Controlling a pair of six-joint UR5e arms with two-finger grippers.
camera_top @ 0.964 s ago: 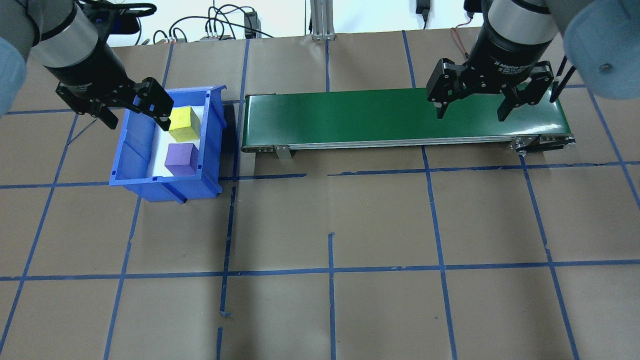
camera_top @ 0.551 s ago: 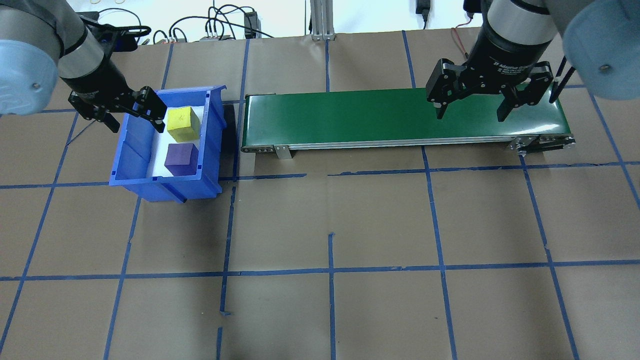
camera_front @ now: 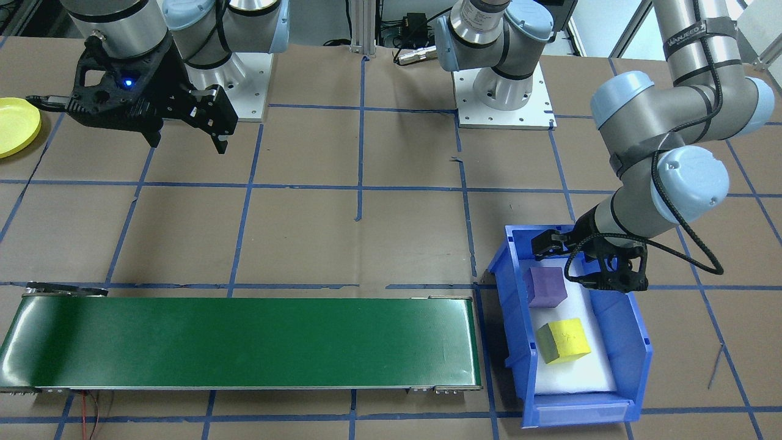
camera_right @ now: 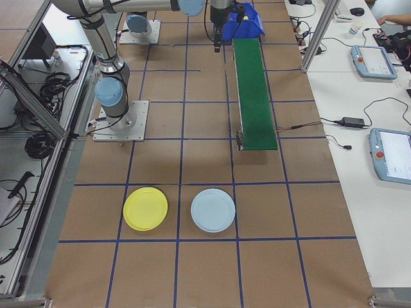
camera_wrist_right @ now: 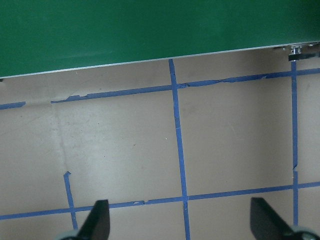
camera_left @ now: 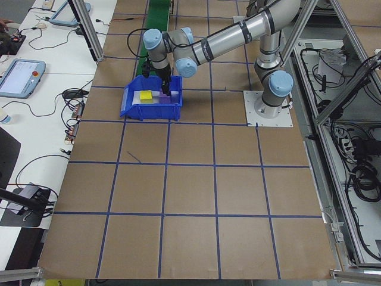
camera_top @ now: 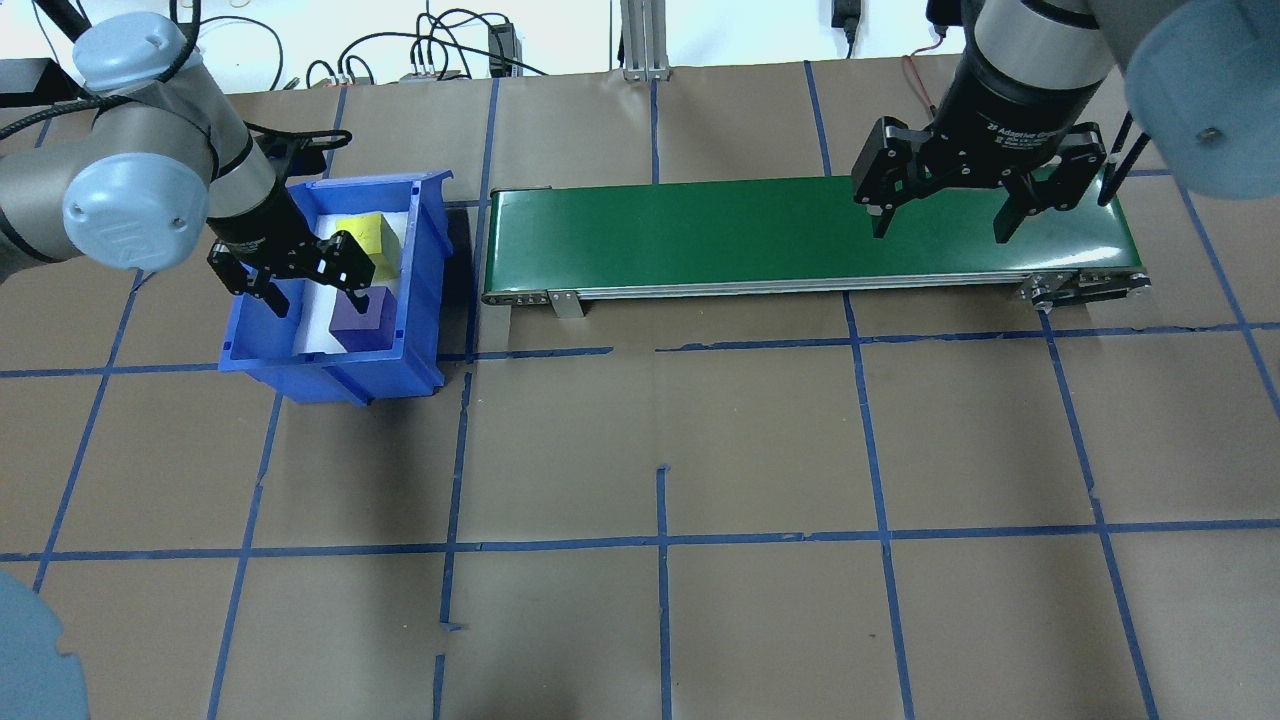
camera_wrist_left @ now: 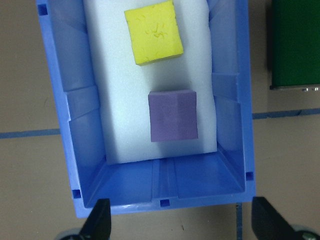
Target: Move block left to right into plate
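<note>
Risk for you sits in the blue bin (camera_top: 262,330), where your left pincer (camera_top: 312,277), fingers apart, hangs over the purple block (camera_wrist_left: 173,122) near the yellow block (camera_wrist_left: 153,32), so a slanted descent could strike the bin wall or nudge both, far from the plate (camera_right: 145,208).

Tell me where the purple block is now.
In the overhead view, the purple block sits inside the blue bin at the left, just nearer than the yellow block, under the open left pincer.
</note>
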